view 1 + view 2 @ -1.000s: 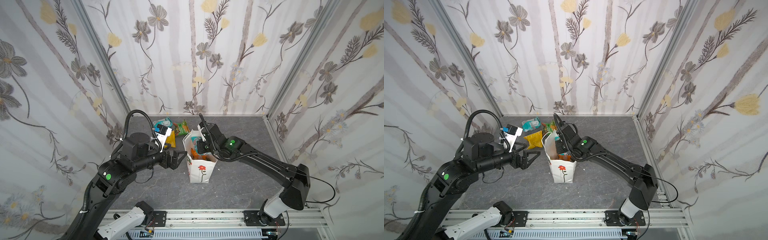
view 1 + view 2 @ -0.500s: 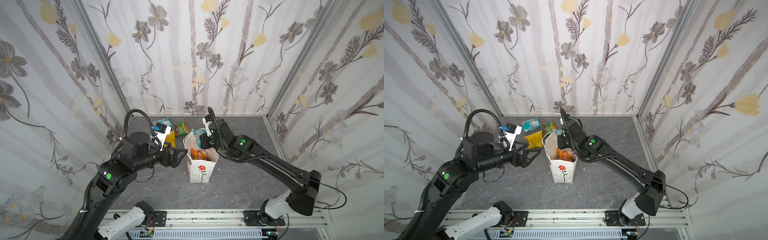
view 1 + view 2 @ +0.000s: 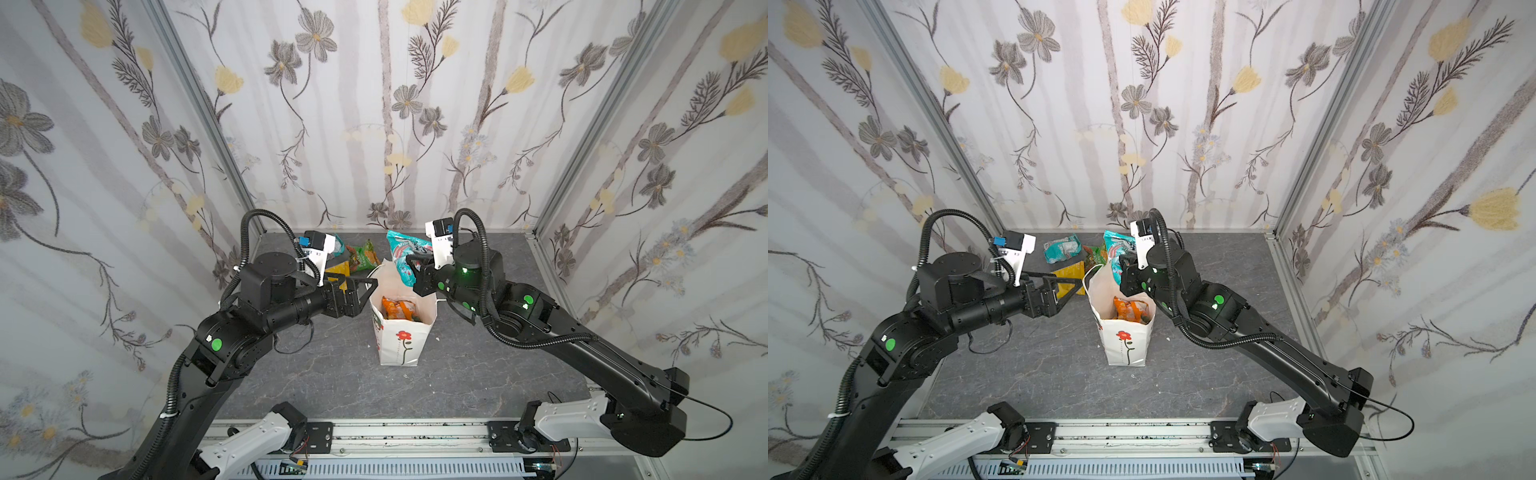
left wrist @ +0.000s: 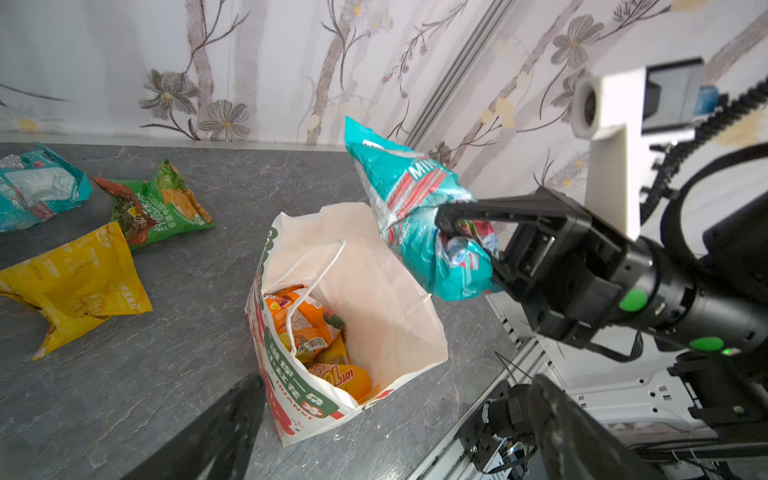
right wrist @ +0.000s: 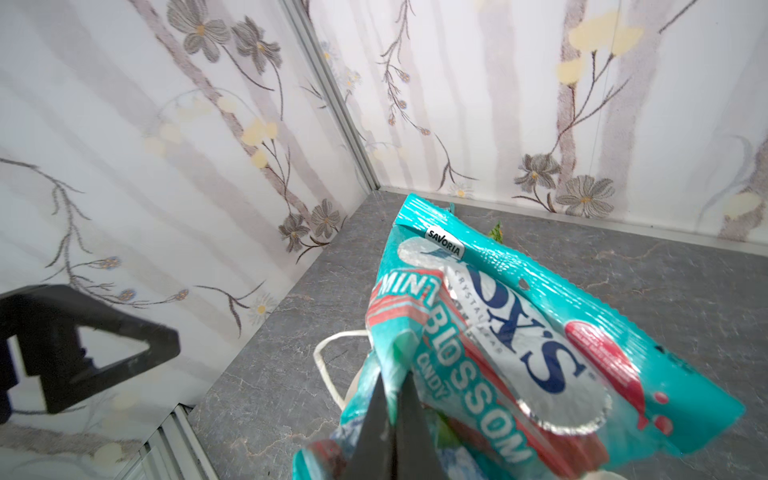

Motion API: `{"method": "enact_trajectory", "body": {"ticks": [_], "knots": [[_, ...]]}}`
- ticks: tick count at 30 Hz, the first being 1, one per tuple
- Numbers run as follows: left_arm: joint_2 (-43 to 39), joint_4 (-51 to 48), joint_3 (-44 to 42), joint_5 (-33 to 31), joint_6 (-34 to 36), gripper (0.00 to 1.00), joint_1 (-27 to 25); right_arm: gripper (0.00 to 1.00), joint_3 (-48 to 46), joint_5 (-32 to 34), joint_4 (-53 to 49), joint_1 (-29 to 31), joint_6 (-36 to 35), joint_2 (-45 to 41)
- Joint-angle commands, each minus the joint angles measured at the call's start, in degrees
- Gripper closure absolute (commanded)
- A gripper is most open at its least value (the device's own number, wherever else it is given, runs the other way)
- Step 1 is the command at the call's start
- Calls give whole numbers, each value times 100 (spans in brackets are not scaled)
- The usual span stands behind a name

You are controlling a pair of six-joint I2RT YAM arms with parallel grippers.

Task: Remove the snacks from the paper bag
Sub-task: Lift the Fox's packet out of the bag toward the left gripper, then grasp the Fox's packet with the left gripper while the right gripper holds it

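The teal FOX'S packet (image 4: 399, 195), pinched in the right jaws, we should lift clear of the paper bag (image 4: 374, 282), left jaws spread beside it.

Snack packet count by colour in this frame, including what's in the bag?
Teal: 2, teal packet on the table, teal FOX'S packet in the right end effector
Green-orange packet: 1
Yellow packet: 1
Orange packets: 2 visible in the paper bag, maybe more underneath
Total: 6 visible
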Motion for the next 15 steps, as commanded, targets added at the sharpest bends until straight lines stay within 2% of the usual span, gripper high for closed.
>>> {"method": "enact_trajectory", "body": {"ticks": [1,7,15], "knots": [[18,520,35,131,-657,0,9,100,-166,211,1069,206,-554,-180],[32,1260,-20,610,-1247,0,9,100,-310,230,1566,630,-1028,-333],[90,1779,-99,767,-1691,0,45,100,-303,107,1734,1084,-1502,-238]]}}
